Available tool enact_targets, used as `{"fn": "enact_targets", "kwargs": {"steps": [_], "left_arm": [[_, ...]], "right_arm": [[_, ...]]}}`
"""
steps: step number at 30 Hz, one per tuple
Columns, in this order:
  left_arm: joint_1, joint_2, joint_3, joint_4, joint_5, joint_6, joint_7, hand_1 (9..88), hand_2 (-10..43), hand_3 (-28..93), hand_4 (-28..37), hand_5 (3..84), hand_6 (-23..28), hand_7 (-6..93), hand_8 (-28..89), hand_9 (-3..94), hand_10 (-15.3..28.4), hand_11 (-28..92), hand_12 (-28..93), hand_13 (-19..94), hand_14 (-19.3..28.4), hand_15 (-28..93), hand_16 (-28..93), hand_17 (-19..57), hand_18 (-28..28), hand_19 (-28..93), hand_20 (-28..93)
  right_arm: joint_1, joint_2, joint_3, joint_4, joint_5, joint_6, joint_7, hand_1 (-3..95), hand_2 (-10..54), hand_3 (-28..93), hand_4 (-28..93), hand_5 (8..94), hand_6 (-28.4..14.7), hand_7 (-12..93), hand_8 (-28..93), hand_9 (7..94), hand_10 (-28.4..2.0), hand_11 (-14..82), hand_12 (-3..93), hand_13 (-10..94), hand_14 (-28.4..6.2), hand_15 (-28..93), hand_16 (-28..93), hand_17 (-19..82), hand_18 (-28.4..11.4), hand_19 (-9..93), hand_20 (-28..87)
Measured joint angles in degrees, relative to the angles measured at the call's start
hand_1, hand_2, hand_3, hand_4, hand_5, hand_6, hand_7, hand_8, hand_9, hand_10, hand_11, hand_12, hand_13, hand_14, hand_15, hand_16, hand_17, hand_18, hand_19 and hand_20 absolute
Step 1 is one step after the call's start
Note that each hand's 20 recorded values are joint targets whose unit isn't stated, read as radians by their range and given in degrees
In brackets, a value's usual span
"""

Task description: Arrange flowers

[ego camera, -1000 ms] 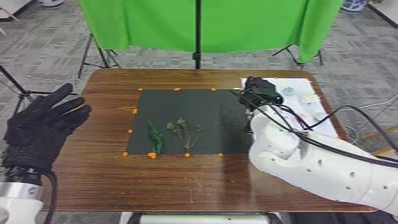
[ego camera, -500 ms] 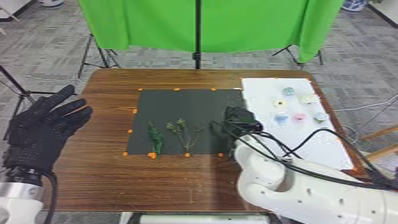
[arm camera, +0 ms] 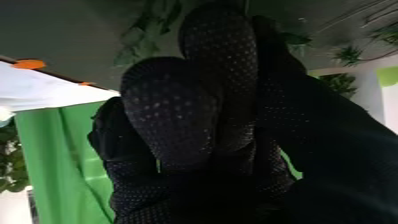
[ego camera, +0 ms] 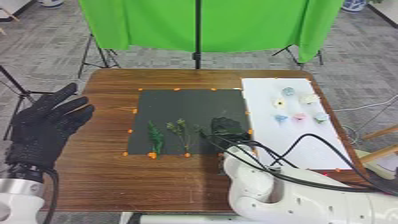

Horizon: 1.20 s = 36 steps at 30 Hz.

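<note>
On dark matte sheet (ego camera: 173, 107) — feathery green sprig (ego camera: 155, 137)

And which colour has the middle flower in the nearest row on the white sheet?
That flower is pink, best seen in head view.

Floor: grey carpet (ego camera: 160, 59), patterned in small blocks, running back behind the table from where I stand.
Table: brown wood (ego camera: 98, 180), broad, its far corners rounded.
Backdrop: bright green cloth (ego camera: 142, 25) hanging in soft folds past the far edge, a dark upright pole (ego camera: 197, 30) down its middle.
Stands: thin black legs (ego camera: 87, 56) splayed under the cloth's left end, more (ego camera: 302, 56) under its right.
Far corners: a blue-and-white pot (ego camera: 354, 5) on the right, another (ego camera: 51, 2) on the left.
Right side: pale wooden bars (ego camera: 382, 132) near the table.
Light: soft, even.
</note>
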Motion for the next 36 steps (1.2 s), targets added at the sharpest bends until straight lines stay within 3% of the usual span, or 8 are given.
{"fn": "enact_targets", "kwargs": {"steps": [12, 36], "left_arm": [[-0.69, 0.05, 0.47, 0.11, 0.05, -0.07, -0.16, 21.8, 8.0, 78, -26.5, 36.6, 10.2, 15.0, -10, 33.6, 21.5, 29, 12, 25, 28.0, 50, -9, -7.0, 26.4, 63, 13], [-0.74, 0.04, 0.48, 0.16, 0.11, -0.06, -0.73, 21.9, 8.0, 78, -26.4, 36.6, 10.2, 15.1, -10, 33.6, 21.4, 29, 12, 24, 28.1, 50, -9, -7.0, 26.3, 63, 13]], "right_arm": [[2.77, -2.8, -1.74, 3.27, 0.82, 0.07, 1.72, 53.8, -9.5, 73, -26, 87.3, -3.6, 23, 14, 93.7, -9.3, 36.8, 18.3, 90, -4.8, 63, 18, 50, -22.1, 93, 35], [3.16, -3.41, -3.04, 3.1, -1.46, 0.81, 4.12, 48.9, -9.5, 67, -27, 85.8, -2.2, 22, 9, 93.7, -8.9, 38.3, 16.8, 90, -4.8, 63, 18, 51, -22.4, 93, 35]]}}
